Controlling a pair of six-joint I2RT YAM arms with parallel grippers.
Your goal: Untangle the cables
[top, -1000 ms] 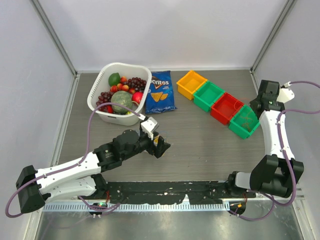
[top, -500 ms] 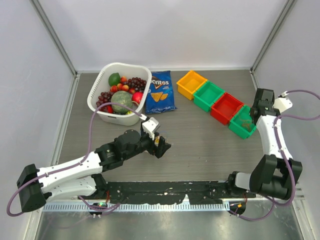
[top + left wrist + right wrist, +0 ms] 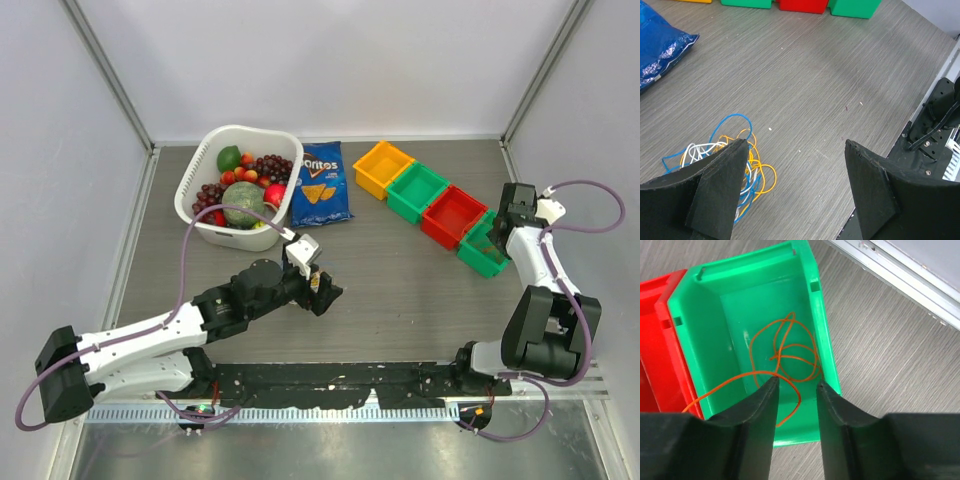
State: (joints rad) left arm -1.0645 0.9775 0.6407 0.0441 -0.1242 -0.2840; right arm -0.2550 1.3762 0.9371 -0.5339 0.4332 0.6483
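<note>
The left fingers (image 3: 715, 195) are wide apart and hang well above the grey surface (image 3: 400, 290), in the near middle part of it. Nothing is between them. The bundle of cables (image 3: 756, 167) lies on the surface under and beside one of these fingers, which hides a part of it. In the bundle I see blue, white and yellow strings looped through each other, and one blue loop reaches out from the rest.

The right fingers (image 3: 757, 420) are over the green box (image 3: 715, 340) at the right end of a row of boxes. There is only a narrow gap between them and they clamp nothing. One orange cable (image 3: 781, 358) lies apart from the bundle, inside this green box, in loose loops. One of its ends goes over the wall toward the red box (image 3: 655, 360) beside it.

In the top view the row goes on with another green box (image 3: 417, 192) and an orange box (image 3: 383, 168). A blue bag of chips (image 3: 320, 185) lies to the left of the row, and beside the bag stands a white basket (image 3: 184, 192) with fruit.
</note>
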